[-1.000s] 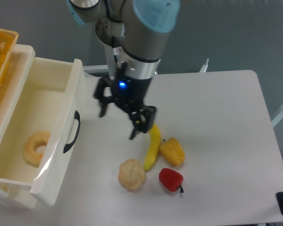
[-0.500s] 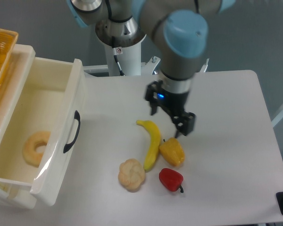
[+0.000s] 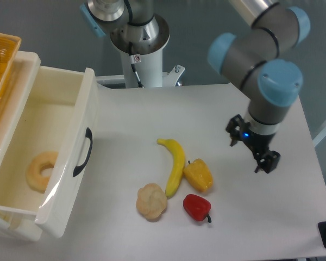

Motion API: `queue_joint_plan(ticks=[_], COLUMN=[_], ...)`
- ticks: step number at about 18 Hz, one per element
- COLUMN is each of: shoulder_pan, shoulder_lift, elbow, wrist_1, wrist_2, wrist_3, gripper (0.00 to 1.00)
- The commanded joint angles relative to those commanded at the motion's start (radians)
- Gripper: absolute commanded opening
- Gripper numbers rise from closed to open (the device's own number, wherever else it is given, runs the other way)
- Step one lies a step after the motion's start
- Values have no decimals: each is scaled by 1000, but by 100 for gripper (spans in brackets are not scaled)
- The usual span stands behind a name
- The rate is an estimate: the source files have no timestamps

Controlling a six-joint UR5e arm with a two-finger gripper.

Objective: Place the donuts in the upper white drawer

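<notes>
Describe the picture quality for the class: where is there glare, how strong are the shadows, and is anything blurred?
Fixed camera: glare streaks the glossy front wall of the upper white drawer; soft, faint shadows lie under the banana and red pepper, so the lighting is diffuse; the donut reads clearly; the gripper is small and dark, slightly soft, with its jaw state unclear.

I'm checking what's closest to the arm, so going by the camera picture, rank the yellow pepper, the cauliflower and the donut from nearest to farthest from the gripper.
From the gripper, at the right of the table:
1. Yellow pepper, just left of it, mid-table.
2. Cauliflower, farther left, toward the front edge.
3. Donut, far left, lying inside the upper white drawer.
</notes>
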Motion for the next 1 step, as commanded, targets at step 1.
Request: queue_joint_plan(ticks=[1], shoulder_pan=[0], shoulder_lift=[-8], elbow=[0], wrist_1=[0], wrist_2=[3], wrist_3=[-2], gripper=[100])
